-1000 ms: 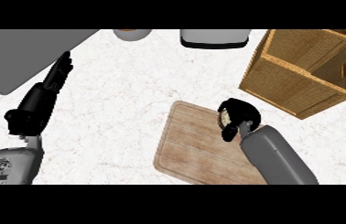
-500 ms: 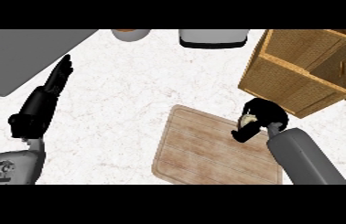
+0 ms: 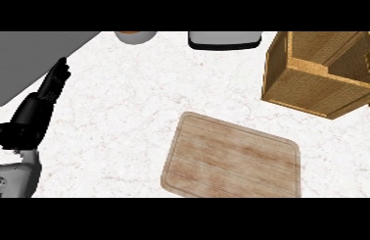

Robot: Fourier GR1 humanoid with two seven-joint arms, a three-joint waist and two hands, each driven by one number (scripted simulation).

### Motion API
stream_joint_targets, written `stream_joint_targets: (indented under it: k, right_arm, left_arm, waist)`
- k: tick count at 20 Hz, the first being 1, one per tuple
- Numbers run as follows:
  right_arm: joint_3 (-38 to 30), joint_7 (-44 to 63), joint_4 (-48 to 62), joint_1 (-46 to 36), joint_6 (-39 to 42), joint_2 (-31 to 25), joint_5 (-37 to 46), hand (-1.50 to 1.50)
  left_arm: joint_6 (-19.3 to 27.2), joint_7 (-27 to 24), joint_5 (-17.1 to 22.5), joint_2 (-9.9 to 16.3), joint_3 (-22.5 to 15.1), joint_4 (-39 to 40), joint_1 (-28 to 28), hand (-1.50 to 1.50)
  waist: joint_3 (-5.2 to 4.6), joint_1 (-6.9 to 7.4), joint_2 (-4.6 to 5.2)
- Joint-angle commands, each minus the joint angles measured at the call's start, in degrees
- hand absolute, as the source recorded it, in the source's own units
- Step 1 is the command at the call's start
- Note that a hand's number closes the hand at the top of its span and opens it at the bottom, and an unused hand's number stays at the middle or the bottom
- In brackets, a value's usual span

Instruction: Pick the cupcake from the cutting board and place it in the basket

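Head view is showing the pale wooden cutting board (image 3: pixel 233 158) lying bare at five o'clock on the white marbled tabletop (image 3: pixel 130 111), with no cupcake visible anywhere. The woven wicker basket (image 3: pixel 307 84) is sitting at two o'clock; what is showing of its inside is holding nothing, so placement cannot be confirmed. The right hand is not showing at all. The black left hand (image 3: pixel 43 99) is resting at nine o'clock, fingers straight and holding nothing.
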Motion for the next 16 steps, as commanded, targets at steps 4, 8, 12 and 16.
stream_joint_targets:
  k: [4,8,12,16]
  right_arm:
    - [-13.5,-14.2,10.7,-2.9,-15.4,-4.7,-5.5,1.50]
    - [-21.9,-24.2,8.9,-5.7,-16.0,-2.6,-16.0,1.50]
    - [-27.7,-27.1,7.2,-11.6,-4.0,-7.0,-25.0,1.50]
    - [-28.5,-28.1,6.7,-14.8,0.3,-11.4,-26.0,1.50]
  left_arm:
    - [-0.7,1.0,0.0,-0.9,-1.4,-0.6,-0.4,0.00]
    - [-0.7,0.4,0.6,-0.2,0.2,0.3,-0.8,0.00]
    - [-0.8,0.7,0.0,-0.7,-0.7,0.6,-0.2,0.00]
    - [-1.1,1.3,-0.4,-0.4,-0.4,0.9,-2.9,0.00]
  waist:
    - [-0.04,1.61,-0.05]
    - [-0.07,0.79,-0.47]
    - [-0.34,1.07,-0.62]
    - [-0.39,1.56,-0.40]
